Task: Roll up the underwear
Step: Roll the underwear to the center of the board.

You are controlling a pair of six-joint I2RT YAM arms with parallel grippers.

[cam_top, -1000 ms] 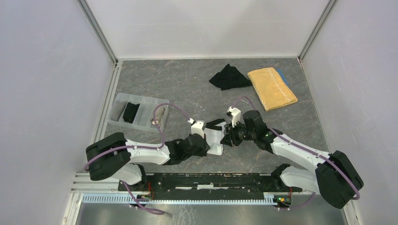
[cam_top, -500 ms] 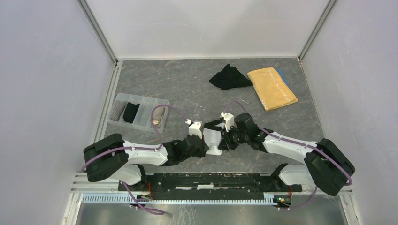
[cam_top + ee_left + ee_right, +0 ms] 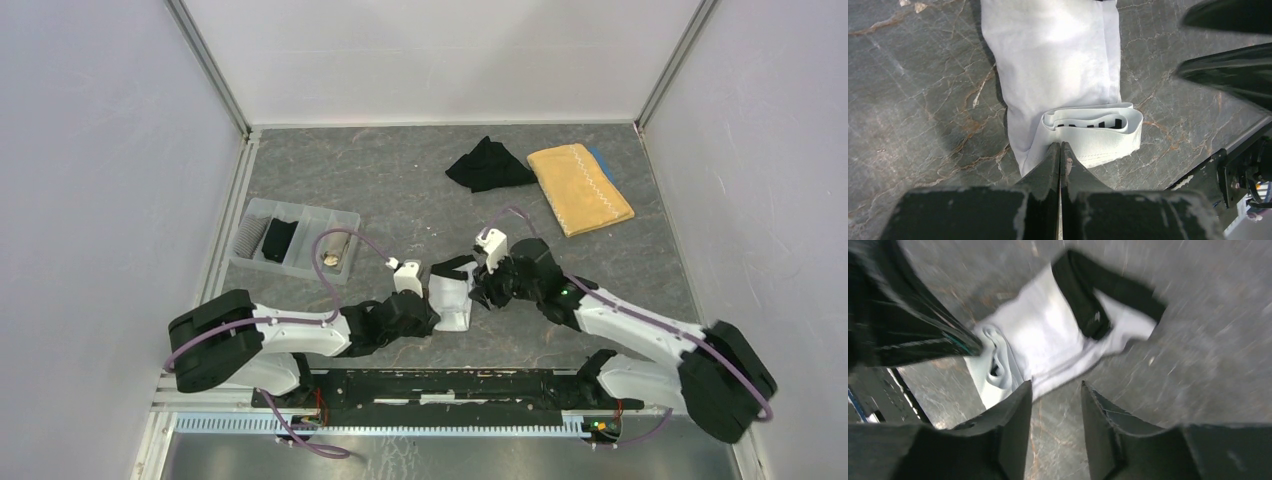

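Observation:
A white underwear [image 3: 450, 300] with a black band lies on the table near the front. In the left wrist view its near end [image 3: 1088, 130] is folded over into a small loop. My left gripper [image 3: 1060, 147] is shut, its tips pinching the near edge of that loop; in the top view it sits at the garment's left side [image 3: 425, 308]. My right gripper [image 3: 1055, 390] is open and empty, just above the bare table beside the white underwear [image 3: 1048, 340]; in the top view it is at the garment's right side [image 3: 483, 290]. A black underwear [image 3: 488, 165] lies loose at the back.
The mustard-yellow towel [image 3: 580, 188] lies at the back right. A clear divided tray [image 3: 300, 215] stands at the left, holding a grey striped roll [image 3: 250, 236], a black roll [image 3: 279, 238] and a beige piece [image 3: 340, 252]. Walls enclose the table.
My left gripper has moved a little left with the near end of the white underwear. My right gripper has stayed by the garment, moving a little toward the back and opening.

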